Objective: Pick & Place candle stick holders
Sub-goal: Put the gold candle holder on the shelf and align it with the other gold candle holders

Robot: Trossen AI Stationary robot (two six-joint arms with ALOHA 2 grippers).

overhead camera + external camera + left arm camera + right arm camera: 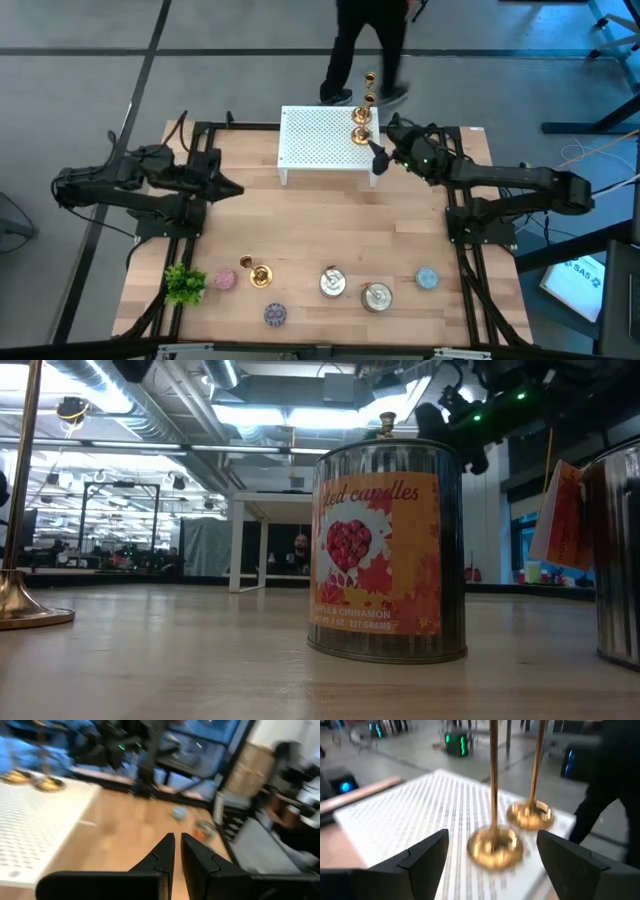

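Observation:
Two gold candle stick holders (360, 135) (367, 100) stand upright on their round bases at the far right corner of a white perforated stand (320, 145). A third holder (258, 272) stands on its base on the table near the front left; it also shows in the low view (22, 510). My right gripper (378, 155) is open at the stand's right edge. In the right wrist view its fingers (420, 855) stand on either side of the nearer holder's base (495, 847), apart from it; the other holder (530, 815) is behind. My left gripper (235, 190) is shut and empty left of the stand (177, 845).
Two silver lidded tins (332, 282) (377, 296) stand near the front edge; one fills the low view (385, 550). Flat pastel candles (223, 280) (275, 314) (427, 278) and a green plant (185, 283) lie along the front. A person (365, 40) stands beyond the far edge.

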